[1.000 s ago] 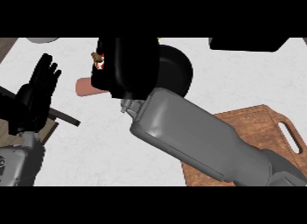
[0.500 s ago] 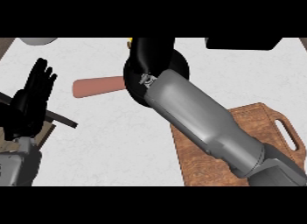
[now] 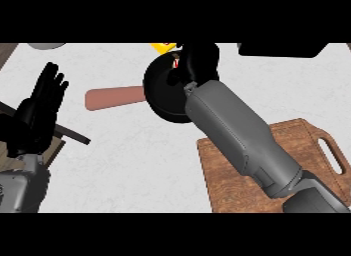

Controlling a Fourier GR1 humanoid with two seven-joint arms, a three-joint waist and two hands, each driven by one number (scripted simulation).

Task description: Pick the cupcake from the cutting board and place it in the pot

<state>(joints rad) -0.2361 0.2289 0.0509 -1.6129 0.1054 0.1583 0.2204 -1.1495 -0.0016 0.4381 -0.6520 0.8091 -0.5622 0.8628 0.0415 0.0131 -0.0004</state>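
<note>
Right robot hand (image 3: 196, 62) holds the cupcake (image 3: 177, 62) over the pot (image 3: 163, 92).

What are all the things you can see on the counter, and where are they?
pot: one, black, with a reddish-brown handle pointing left, upper middle of the counter
cutting board: one, brown wood with a handle slot, lower right
yellow thing: one, just behind the pot, too hidden to name
grey thing: one, top left edge, cut off
black thing: one, top right edge
left hand: black, open, fingers up, resting at left
right hand: black, over the pot
</note>
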